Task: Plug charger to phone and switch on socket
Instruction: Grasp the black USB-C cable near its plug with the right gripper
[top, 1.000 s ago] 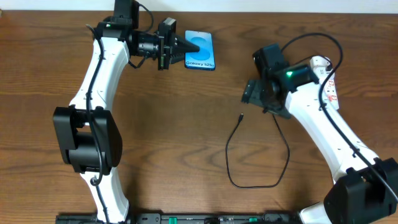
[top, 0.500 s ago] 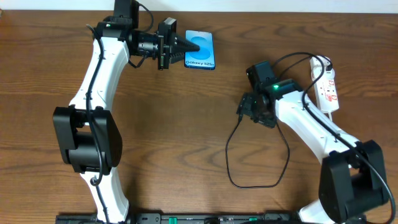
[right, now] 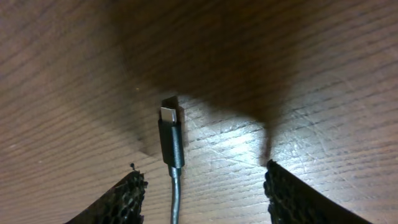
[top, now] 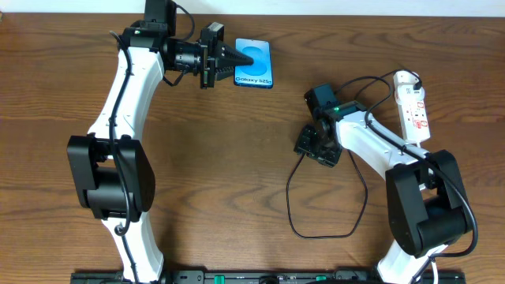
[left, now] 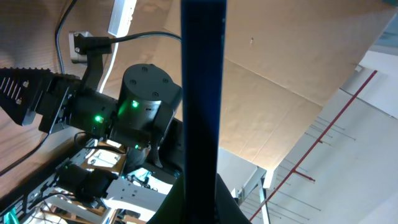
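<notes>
The phone [top: 256,65], its light-blue screen up, is held up above the back of the table. My left gripper [top: 231,61] is shut on its left edge. In the left wrist view the phone [left: 202,74] is a dark bar standing edge-on between the jaws of the left gripper [left: 200,190]. The charger [top: 288,193] loops over the wood in a thin black line. Its connector tip [right: 171,138] lies flat just ahead of my right gripper [right: 202,180], which is open, with the cable running between the fingers and touching neither. In the overhead view the right gripper [top: 309,147] hovers over that tip. The socket [top: 415,106] lies at the far right.
A thick white cord [top: 404,77] leaves the near end of the power strip. Black arm cabling [top: 371,63] arches over the right arm near the strip. Both arm bases stand at the front edge.
The right arm has swung left and toward the front, from beside the socket to over the connector tip, and its jaws have narrowed. The left arm and the phone have not moved.
</notes>
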### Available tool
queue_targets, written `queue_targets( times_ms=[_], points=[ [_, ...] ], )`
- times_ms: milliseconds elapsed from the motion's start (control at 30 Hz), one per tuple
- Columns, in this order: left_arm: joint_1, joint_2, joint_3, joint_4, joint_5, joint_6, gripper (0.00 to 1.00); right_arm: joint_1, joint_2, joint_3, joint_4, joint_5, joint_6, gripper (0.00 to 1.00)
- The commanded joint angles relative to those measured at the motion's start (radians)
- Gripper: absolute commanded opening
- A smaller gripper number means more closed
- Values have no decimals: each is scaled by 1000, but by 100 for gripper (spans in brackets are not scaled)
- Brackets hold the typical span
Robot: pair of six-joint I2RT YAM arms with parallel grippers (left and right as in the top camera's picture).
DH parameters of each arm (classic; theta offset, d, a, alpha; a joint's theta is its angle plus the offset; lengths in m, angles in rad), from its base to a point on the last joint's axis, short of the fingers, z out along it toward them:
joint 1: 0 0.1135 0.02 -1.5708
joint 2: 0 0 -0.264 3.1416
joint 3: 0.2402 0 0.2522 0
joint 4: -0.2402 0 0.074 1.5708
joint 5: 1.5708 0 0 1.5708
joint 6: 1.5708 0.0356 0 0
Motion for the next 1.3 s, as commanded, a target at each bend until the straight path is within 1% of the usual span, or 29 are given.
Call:
queue_targets(
  times_ms=[0, 67, 267, 400, 533, 600, 667, 833, 900, 967, 1167, 1233, 1267],
  points=[
    [5, -26, 4, 2, 53, -1, 8, 5, 8, -5, 11, -13, 18, 56],
    [5, -26, 4, 2, 53, -1, 7, 5, 13, -5, 13, -13, 34, 51],
    [5, -26, 4, 2, 54, -1, 7, 5, 48, -5, 23, -13, 44, 46],
    [5, -26, 4, 2, 54, -1, 7, 5, 55, -5, 37, -40, 44, 46],
    [5, -26, 4, 2, 54, -1, 7, 6, 56, -6, 36, -47, 52, 42],
    [5, -26, 4, 2, 54, -1, 7, 6, 56, -6, 36, -47, 52, 35],
    [5, -26, 4, 2, 53, -1, 7, 6, 56, -6, 37, -47, 52, 31],
    [5, -26, 4, 2, 53, -1, 7, 6, 56, -6, 38, -47, 52, 29],
    [5, -26, 4, 2, 54, -1, 7, 6, 56, -6, 40, -47, 52, 24],
    [5, -26, 4, 2, 54, -1, 7, 6, 56, -6, 41, -47, 52, 22],
    [5, -26, 4, 2, 54, -2, 7, 6, 56, -6, 42, -47, 52, 20],
    [5, -26, 4, 2, 54, -2, 7, 6, 56, -6, 48, -47, 55, 17],
    [5, -26, 4, 2, 54, -2, 7, 6, 56, -6, 49, -47, 56, 16]
  ],
)
